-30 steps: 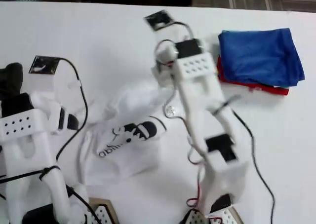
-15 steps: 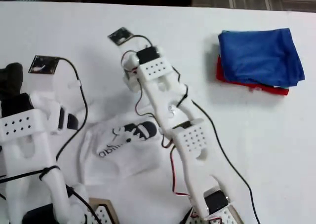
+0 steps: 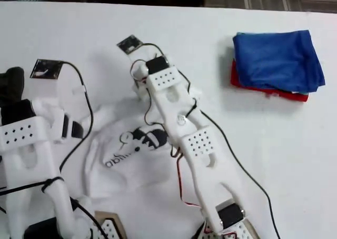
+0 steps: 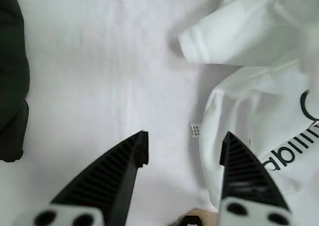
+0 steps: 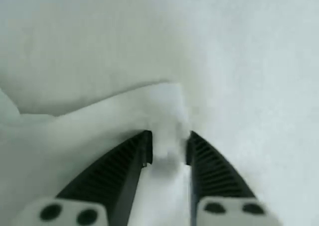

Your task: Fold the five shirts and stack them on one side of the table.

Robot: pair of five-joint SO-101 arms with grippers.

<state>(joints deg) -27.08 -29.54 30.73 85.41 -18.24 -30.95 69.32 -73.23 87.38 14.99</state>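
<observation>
The right arm (image 3: 184, 128) is covering part of the white shirt (image 3: 126, 168). The blue shirt (image 3: 276, 60) is hiding most of the red shirt (image 3: 234, 80). A dark thing (image 3: 10, 83) is running off the high view's left edge, too cropped to name.

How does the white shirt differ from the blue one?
The white shirt lies rumpled mid-table with a dark print; the blue shirt is plain and neatly folded. The right gripper pinches the white shirt's cloth; nothing touches the blue shirt, which rests on a red shirt. Both are on the same table.
</observation>
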